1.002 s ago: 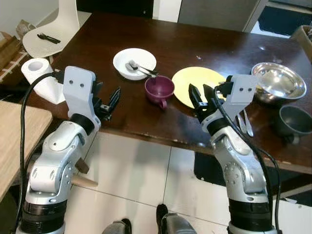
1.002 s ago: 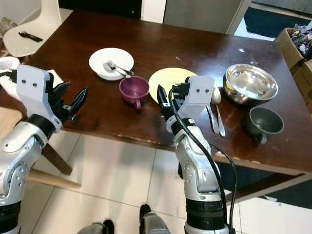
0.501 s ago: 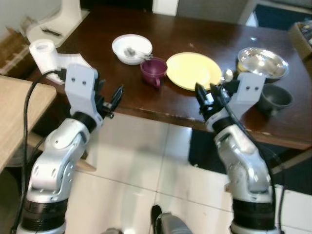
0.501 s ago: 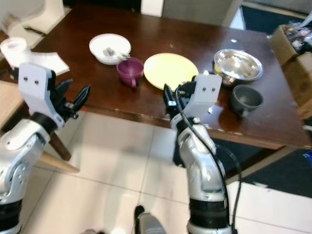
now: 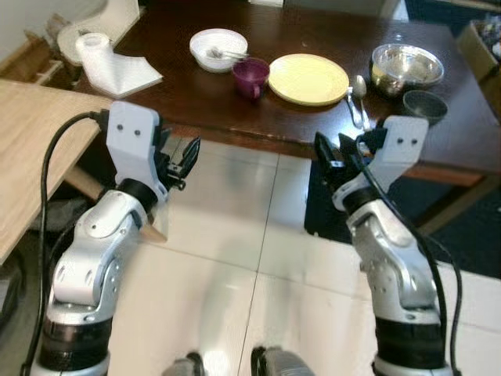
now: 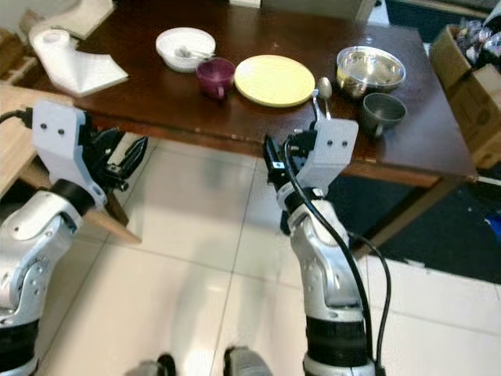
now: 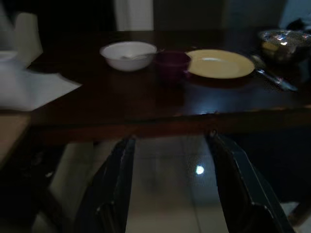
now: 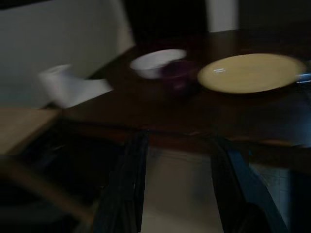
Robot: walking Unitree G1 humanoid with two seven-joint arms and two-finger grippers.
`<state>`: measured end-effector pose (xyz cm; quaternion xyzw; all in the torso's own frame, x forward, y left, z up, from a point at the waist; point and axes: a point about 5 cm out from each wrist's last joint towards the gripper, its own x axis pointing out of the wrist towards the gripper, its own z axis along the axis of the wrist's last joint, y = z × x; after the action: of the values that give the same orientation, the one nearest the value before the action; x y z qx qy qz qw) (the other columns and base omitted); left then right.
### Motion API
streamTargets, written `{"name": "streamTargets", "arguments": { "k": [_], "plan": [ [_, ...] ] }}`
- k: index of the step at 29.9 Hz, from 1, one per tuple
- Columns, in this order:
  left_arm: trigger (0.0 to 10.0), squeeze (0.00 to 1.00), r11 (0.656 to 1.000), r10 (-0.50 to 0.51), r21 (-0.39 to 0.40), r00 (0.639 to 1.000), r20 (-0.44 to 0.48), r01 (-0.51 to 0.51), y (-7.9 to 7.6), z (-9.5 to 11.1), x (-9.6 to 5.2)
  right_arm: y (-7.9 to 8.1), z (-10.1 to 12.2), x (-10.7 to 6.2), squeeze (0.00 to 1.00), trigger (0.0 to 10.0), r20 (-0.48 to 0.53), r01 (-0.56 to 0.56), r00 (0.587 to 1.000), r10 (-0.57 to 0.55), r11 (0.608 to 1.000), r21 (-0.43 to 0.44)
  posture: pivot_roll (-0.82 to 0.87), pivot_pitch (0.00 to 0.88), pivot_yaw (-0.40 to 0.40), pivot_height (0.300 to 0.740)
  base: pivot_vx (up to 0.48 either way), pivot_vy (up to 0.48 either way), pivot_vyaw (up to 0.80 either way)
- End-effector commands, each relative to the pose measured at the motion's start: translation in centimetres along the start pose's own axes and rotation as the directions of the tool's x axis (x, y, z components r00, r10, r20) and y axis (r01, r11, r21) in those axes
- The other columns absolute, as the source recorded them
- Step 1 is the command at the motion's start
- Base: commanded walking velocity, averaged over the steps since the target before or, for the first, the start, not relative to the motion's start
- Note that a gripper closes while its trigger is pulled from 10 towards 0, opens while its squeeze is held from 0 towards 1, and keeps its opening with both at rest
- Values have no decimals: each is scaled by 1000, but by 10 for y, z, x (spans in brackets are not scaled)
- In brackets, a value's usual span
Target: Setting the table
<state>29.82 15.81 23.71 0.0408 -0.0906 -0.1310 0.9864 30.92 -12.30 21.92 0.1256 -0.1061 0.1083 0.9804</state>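
Both claws spread — short of table (image 5: 235, 133) edge.

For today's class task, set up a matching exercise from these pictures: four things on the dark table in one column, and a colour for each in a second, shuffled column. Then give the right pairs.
Things:
1. plate
2. cup
3. small bowl with a spoon in it
4. large bowl

Colours:
A. white
B. shiny silver
C. yellow
D. purple

Pairs: 1-C, 2-D, 3-A, 4-B
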Motion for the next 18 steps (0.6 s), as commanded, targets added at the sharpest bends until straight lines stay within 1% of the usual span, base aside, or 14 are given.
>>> {"name": "streamTargets", "arguments": {
  "k": [1, 4, 12, 18],
  "plan": [
    [10000, 0, 1000, 2, -5, 1000, -14, -2, 0, -4, -2, -1, 0, -2, 0, 10000, -4, 5, 1000, -5, 999, 34, -86, 98, 23, 740, -352, 0, 0],
    [10000, 0, 1000, 1, -7, 1000, -14, -1, 0, -3, -2, -1, 1, -1, 0, 10000, -1, 2, 1000, -2, 998, 57, -86, 98, 23, 740, -301, 0, 0],
    [10000, 0, 1000, -3, -25, 1000, -19, 3, -1, -3, -1, -2, 2, -1, 0, 10000, 2, 10, 1000, -10, 997, 70, -86, 98, 23, 740, 0, 0, 0],
    [10000, 0, 1000, -8, -23, 1000, -20, 8, -2, -4, -2, -2, 2, -1, 0, 10000, 4, 7, 1000, -7, 997, 74, -88, 98, 21, 740, 0, 0, 0]
  ]
}}
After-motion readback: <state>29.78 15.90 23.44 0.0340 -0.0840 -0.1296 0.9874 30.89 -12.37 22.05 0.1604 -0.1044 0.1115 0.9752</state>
